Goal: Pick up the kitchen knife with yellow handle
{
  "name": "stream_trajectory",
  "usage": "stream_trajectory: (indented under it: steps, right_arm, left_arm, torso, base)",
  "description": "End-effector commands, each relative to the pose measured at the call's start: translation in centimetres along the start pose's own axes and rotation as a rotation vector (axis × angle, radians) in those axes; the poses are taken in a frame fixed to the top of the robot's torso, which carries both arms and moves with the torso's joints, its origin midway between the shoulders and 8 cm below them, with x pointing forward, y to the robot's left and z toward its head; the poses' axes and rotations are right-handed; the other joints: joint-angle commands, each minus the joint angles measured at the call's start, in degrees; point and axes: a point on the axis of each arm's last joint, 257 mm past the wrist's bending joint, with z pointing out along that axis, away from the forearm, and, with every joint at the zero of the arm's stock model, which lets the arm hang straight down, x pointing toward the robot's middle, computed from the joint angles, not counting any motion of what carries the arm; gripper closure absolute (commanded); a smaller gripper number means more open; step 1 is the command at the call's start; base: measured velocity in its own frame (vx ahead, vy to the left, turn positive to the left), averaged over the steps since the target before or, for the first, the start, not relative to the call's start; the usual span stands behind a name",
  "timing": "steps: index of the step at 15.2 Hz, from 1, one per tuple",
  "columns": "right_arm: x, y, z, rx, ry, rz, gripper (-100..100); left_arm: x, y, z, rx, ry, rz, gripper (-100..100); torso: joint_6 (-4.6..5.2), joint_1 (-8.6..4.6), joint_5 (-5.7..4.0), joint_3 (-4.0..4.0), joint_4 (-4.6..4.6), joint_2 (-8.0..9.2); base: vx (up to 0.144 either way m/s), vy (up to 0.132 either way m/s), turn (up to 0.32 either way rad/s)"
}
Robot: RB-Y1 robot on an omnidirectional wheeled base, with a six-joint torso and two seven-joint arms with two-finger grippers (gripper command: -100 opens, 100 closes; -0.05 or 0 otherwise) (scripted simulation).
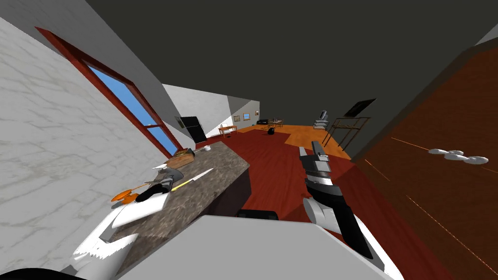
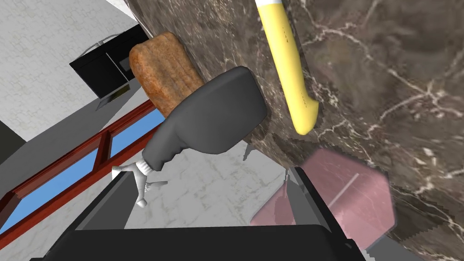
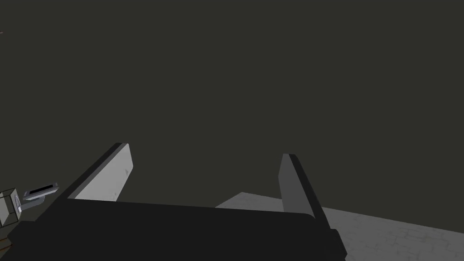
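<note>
Brown veined stone tops the desk (image 1: pixel 221 160) below the window (image 1: pixel 141 112), and your kitchen knife (image 1: pixel 192 181) lies flat on it, yellow handle (image 2: pixel 290 68) toward the robot and pale blade pointing away. Your left end effector (image 2: pixel 206 174) hangs just short of the handle's butt, blades spread with nothing between them. The handle lines up with one finger (image 2: pixel 310 199) rather than with the gap, so I judge you need a sideways shift before closing. A dark grey spray bottle (image 2: pixel 208 118) sits just beside the handle and crowds that side. The right end effector (image 1: pixel 313 154) is held up over the floor (image 1: pixel 277 165), well apart from the desk, also spread and empty, probably parked out of the way. From the left wrist the blade is cut off, a brown loaf (image 2: pixel 165 68) is partly hidden behind the bottle, and a translucent pink block (image 2: pixel 358 199) by the finger is hard to identify.
</note>
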Motion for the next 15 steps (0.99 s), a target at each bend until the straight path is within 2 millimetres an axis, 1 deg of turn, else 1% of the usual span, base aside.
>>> stream_trajectory:
  steps: [1,2,3,5,6,7,8,9,10,12,13,14,15]
  right_arm:
    - [0.0,0.0,0.0,0.000,0.000,0.000,0]
    - [0.0,0.0,0.0,0.000,0.000,0.000,0]
    - [0.0,0.0,0.0,0.000,0.000,0.000,0]
    - [0.0,0.0,0.0,0.000,0.000,0.000,0]
    - [0.0,0.0,0.0,0.000,0.000,0.000,0]
    - [0.0,0.0,0.0,0.000,0.000,0.000,0]
    - [0.0,0.0,0.0,0.000,0.000,0.000,0]
    - [0.0,0.0,0.0,0.000,0.000,0.000,0]
    - [0.0,0.0,0.0,0.000,0.000,0.000,0]
    - [0.0,0.0,0.0,0.000,0.000,0.000,0]
    - [0.0,0.0,0.0,0.000,0.000,0.000,0]
    - [0.0,0.0,0.0,0.000,0.000,0.000,0]
    - [0.0,0.0,0.0,0.000,0.000,0.000,0]
  left_arm:
    - [-0.6,1.3,0.0,-0.051,-0.012,-0.011,-100]
    - [-0.6,1.5,0.0,-0.059,-0.012,-0.011,-100]
    - [-2.4,2.5,0.3,-0.097,-0.040,-0.043,-100]
    - [-2.4,3.7,0.2,-0.143,-0.043,-0.044,-100]
    - [-2.4,3.7,0.2,-0.143,-0.043,-0.044,-100]
    - [-4.1,4.8,0.3,-0.188,-0.069,-0.078,-100]
    - [-4.1,5.3,0.2,-0.207,-0.070,-0.079,-100]
    - [-4.1,5.8,0.1,-0.225,-0.071,-0.079,-100]
    - [-5.6,6.7,0.1,-0.259,-0.095,-0.115,-100]
    - [-5.6,7.9,-0.2,-0.305,-0.096,-0.117,-100]
    - [-5.6,7.9,-0.2,-0.305,-0.096,-0.117,-100]
    - [-6.9,8.9,-0.3,-0.344,-0.118,-0.154,-100]
    - [-6.9,9.4,-0.5,-0.362,-0.118,-0.154,-100]
  torso:
    - [0.00,0.00,0.00,0.00,0.00,0.00]
    - [-0.05,0.01,0.01,0.00,0.00,0.00]
    - [-0.08,0.01,0.01,0.00,0.00,0.00]
    - [-0.01,0.00,0.00,-0.01,0.00,-0.01]
    - [-0.06,0.02,0.01,0.00,0.00,-0.01]
    - [-0.08,0.01,0.01,0.00,0.00,0.00]
    - [0.00,0.01,0.00,0.00,0.00,0.00]
    - [0.00,0.02,0.00,-0.01,0.00,-0.01]
    - [-0.06,0.03,0.01,-0.01,0.00,-0.01]
    - [-0.02,0.05,0.01,-0.01,-0.01,-0.02]
    - [-0.07,0.05,0.02,-0.01,-0.01,-0.02]
    - [-0.09,0.03,0.02,-0.01,0.00,-0.01]
    - [-0.01,0.02,0.01,-0.01,0.00,-0.02]
  base:
    - [-0.001,0.013,-0.136]
    - [-0.001,0.009,0.013]
    - [0.001,0.002,-0.225]
    - [0.001,0.010,-0.204]
    - [0.000,0.010,-0.002]
    - [0.001,0.004,-0.249]
    - [0.002,0.012,-0.319]
    - [0.001,0.017,-0.117]
    - [0.002,0.015,-0.242]
    - [0.003,0.019,-0.172]
    - [0.002,0.011,0.009]
    - [0.003,0.007,-0.211]
    - [0.003,0.016,-0.286]
